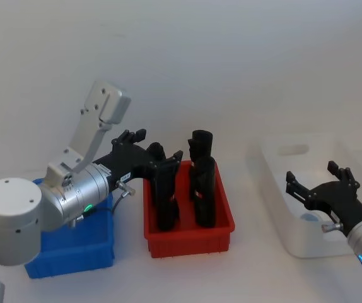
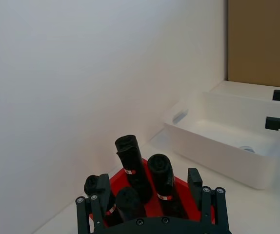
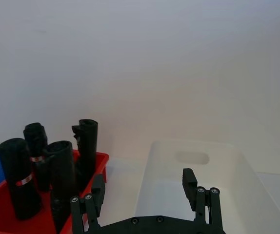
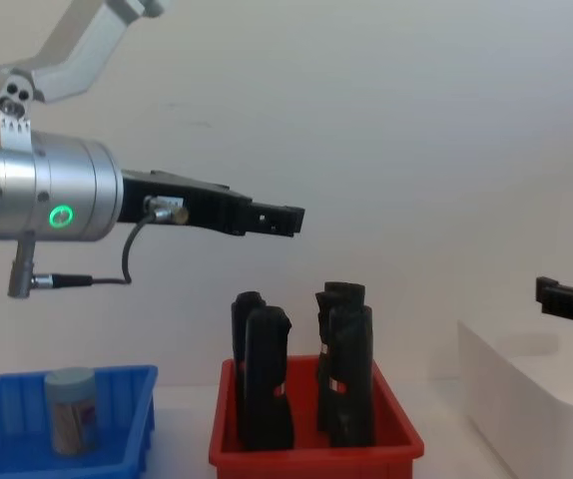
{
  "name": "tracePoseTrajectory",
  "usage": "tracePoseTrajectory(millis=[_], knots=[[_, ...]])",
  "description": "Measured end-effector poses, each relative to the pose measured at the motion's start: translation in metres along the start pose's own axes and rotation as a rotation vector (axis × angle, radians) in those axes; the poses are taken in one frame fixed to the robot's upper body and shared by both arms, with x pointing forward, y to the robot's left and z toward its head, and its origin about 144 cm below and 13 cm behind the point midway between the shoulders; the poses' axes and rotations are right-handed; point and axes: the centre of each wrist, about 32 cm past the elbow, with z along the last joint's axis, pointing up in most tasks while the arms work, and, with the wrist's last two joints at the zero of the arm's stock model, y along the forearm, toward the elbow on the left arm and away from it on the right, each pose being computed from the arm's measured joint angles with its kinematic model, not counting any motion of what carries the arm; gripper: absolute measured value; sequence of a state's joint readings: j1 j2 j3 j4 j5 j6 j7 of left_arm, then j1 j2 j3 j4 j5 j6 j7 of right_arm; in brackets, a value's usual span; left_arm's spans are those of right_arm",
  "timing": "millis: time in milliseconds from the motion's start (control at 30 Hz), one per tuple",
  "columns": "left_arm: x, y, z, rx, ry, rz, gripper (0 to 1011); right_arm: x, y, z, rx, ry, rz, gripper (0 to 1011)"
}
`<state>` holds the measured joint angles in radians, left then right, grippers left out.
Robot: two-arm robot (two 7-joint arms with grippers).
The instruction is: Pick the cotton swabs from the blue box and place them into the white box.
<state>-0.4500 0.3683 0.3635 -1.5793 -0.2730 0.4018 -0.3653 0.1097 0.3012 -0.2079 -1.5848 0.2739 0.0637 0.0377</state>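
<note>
Blue plastic marks the nearest thing: the blue box [image 4: 127, 429], at the near left of the surface, in which one jar of cotton swabs [image 4: 72, 409] is seen standing upright. The left pincer [image 4: 277, 217] hangs high above the left part of the red bin [image 1: 187, 243], released and empty. The step in hand is judged to be the fetching of this jar. The pincer should be moved over the blue box, lowered straight, and clenched on the jar body under the lid. The carry should be kept high, so that the tall black objects [image 1: 203, 183] are not struck. At the near right, the right pincer [image 1: 313, 180] is held released and empty over the white box [image 1: 313, 243]. Counted: three bins, two pincers, four black objects and two jars, since a pale round lid [image 2: 247, 147], seemingly a second jar, is seen inside the white box.
</note>
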Motion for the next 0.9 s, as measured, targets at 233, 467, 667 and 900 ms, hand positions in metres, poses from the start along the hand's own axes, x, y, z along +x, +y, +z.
tracePoseTrajectory(millis=[233,467,667,900], knots=[[-0.015,0.002,-0.018,-0.041,-0.027,0.056,1004,-0.009,-0.016,0.006,0.033,-0.001,0.045,1002],[-0.03,0.005,-0.035,-0.085,-0.047,0.109,1004,-0.019,-0.032,0.012,0.063,0.001,0.089,1002],[-0.045,0.008,-0.05,-0.13,-0.06,0.156,1004,-0.021,-0.036,0.013,0.07,0.002,0.101,1002],[-0.061,0.013,-0.066,-0.181,-0.067,0.206,1004,-0.021,-0.036,0.013,0.071,0.002,0.102,1002]])
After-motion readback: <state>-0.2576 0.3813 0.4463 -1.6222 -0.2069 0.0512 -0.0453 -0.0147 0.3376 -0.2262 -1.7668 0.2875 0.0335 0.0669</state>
